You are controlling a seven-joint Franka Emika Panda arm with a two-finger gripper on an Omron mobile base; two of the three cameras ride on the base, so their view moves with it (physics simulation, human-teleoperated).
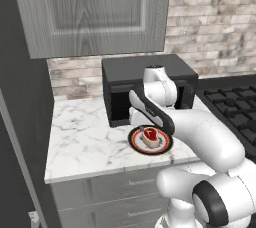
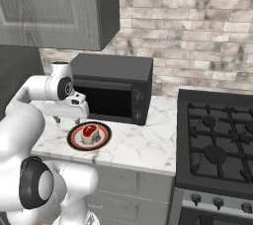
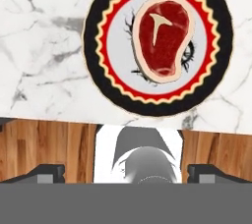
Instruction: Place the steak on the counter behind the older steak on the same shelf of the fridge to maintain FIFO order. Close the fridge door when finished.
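A raw steak (image 3: 160,42) lies on a round plate (image 3: 106,78) near the front edge of the marble tabletop (image 1: 85,139), before a black microwave (image 2: 116,88). The jaws hang wide above it, holding nothing.

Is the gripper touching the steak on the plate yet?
Apart. In the hand view the steak lies on the plate, with bare plate rim and marble counter between it and the open gripper fingertips.
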